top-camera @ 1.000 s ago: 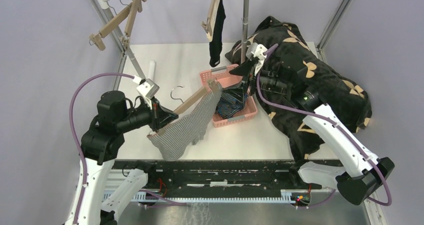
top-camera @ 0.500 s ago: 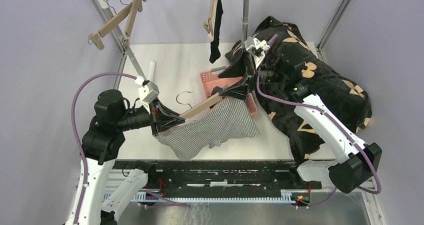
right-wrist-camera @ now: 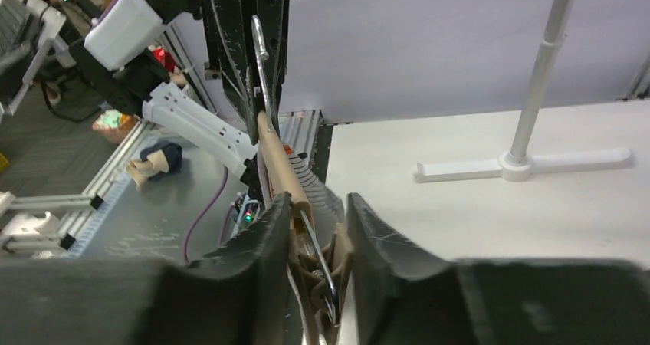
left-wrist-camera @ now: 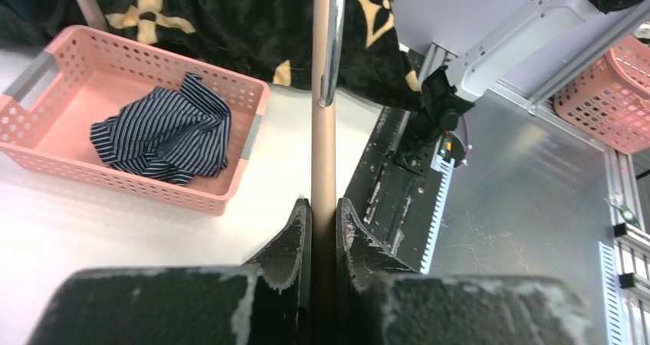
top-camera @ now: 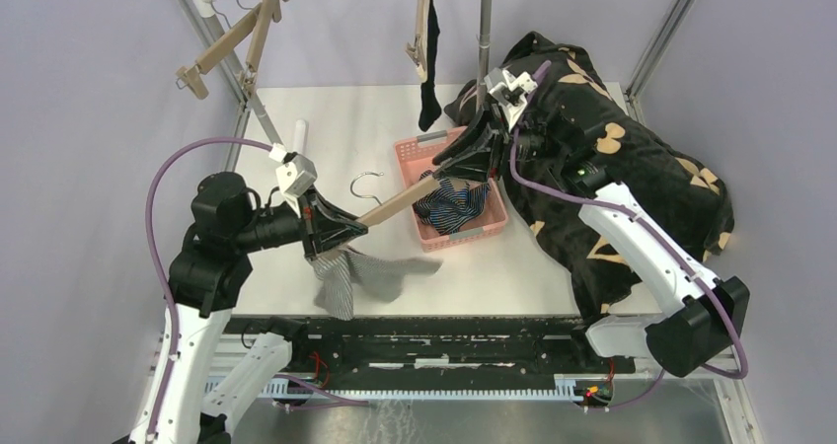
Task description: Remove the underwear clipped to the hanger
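Observation:
My left gripper (top-camera: pixel 341 230) is shut on the left end of a wooden hanger (top-camera: pixel 400 201); the left wrist view shows the bar (left-wrist-camera: pixel 323 130) pinched between its jaws (left-wrist-camera: pixel 323 201). My right gripper (top-camera: pixel 446 176) is partly open around the clip (right-wrist-camera: pixel 323 268) at the hanger's right end. The grey striped underwear (top-camera: pixel 360 272) hangs only from the hanger's left end and droops above the table. The navy striped underwear (top-camera: pixel 449 207) lies in the pink basket (top-camera: pixel 419 150) and shows in the left wrist view (left-wrist-camera: pixel 165 130). The black underwear (top-camera: pixel 428 74) hangs clipped to a hanger on the rail.
Empty wooden hangers (top-camera: pixel 229 41) hang on the rail at the upper left. A black blanket with tan flowers (top-camera: pixel 632 158) fills the right side of the table. An upright rack pole (top-camera: pixel 485 30) stands behind the basket. A white stand base (top-camera: pixel 299 134) lies behind the left arm.
The grey striped underwear came free of the right clip and dropped from a spread sheet to a bunch under the left end. My right gripper stayed at the clip.

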Robot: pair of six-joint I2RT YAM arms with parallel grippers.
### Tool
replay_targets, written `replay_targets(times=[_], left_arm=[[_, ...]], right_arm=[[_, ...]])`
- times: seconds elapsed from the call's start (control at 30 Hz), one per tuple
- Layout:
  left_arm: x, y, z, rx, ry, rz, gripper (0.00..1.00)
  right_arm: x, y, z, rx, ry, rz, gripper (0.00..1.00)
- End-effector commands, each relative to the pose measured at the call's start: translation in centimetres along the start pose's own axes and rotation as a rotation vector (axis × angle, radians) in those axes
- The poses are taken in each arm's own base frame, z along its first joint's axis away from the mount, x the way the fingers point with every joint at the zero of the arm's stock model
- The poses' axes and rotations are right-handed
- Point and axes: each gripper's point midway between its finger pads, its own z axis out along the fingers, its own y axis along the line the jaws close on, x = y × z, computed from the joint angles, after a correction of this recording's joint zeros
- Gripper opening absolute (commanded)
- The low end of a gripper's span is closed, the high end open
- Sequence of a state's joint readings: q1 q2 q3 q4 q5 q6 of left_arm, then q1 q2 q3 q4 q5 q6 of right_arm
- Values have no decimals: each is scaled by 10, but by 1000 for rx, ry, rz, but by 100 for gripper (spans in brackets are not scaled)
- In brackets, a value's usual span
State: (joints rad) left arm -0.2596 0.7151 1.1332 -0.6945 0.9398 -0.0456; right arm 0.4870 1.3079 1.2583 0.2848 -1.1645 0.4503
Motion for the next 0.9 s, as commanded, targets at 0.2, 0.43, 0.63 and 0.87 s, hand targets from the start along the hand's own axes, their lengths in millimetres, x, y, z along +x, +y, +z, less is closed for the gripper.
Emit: replay_targets(times=[0.2,0.43,0.63,0.87], left_arm=[[-51,21,3,-118,-212,56,3],[-57,26,23,-11,-318,-4,3],[-62,8,32,208,-410,-66,3],[-68,-4,43,292,-438,-115,3]], right_arm=[[-12,-43,-25,378,-106,-82,63],[-26,-31,-32,362,-367,-104,69],[-44,-19,-22,198,-493,-80,69],[-60,-17,-13,36,-587,-17,70]])
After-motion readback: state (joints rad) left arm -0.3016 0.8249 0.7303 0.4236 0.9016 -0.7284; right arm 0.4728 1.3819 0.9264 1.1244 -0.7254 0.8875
